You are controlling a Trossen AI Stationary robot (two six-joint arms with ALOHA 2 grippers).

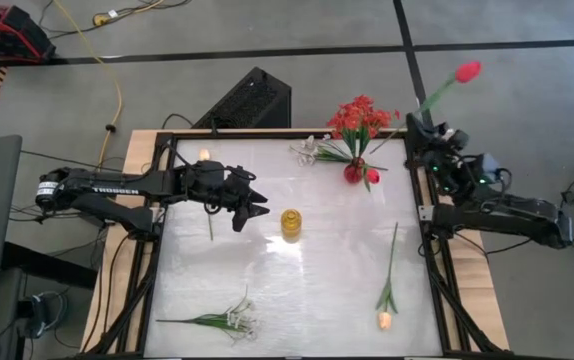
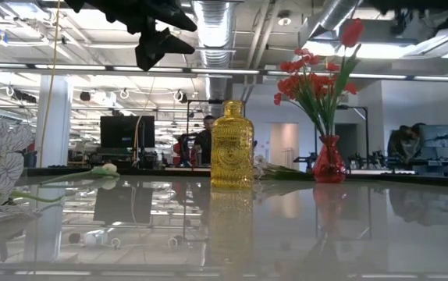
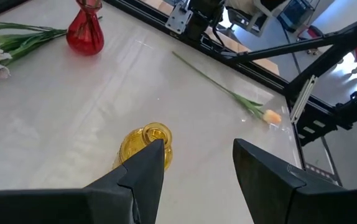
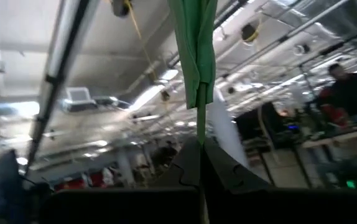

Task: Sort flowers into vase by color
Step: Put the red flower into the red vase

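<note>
A yellow glass vase [image 1: 290, 222] [image 2: 232, 144] stands mid-table. A red vase [image 1: 354, 172] [image 2: 329, 160] near the far edge holds red clustered blooms [image 1: 359, 118]. My left gripper [image 1: 252, 205] [image 3: 197, 162] hovers open, just left of the yellow vase [image 3: 147, 143] and above table height. My right gripper [image 1: 419, 122] [image 4: 200, 146] is raised off the far right corner, shut on a red tulip [image 1: 467, 72] [image 2: 353, 31]. A white spray [image 1: 312, 150] lies beside the red vase. Another white spray [image 1: 232, 318] and a peach tulip [image 1: 385, 320] [image 3: 270, 116] lie near the front edge. My right gripper pinches the red tulip's green stem [image 4: 198, 115] between its two shut fingers. The fingers point upward, and the stem with its leaf [image 4: 194, 43] rises from them. The tulip is lifted clear of the table, its bloom slanting up and out past the far right corner.
A peach bud [image 1: 204, 153] and a thin stem [image 1: 210, 225] show on either side of my left arm. A red bud [image 1: 372, 177] lies against the red vase. The table's black frame [image 1: 422, 215] runs along the right side. Bare tabletop lies between the yellow vase and the front flowers.
</note>
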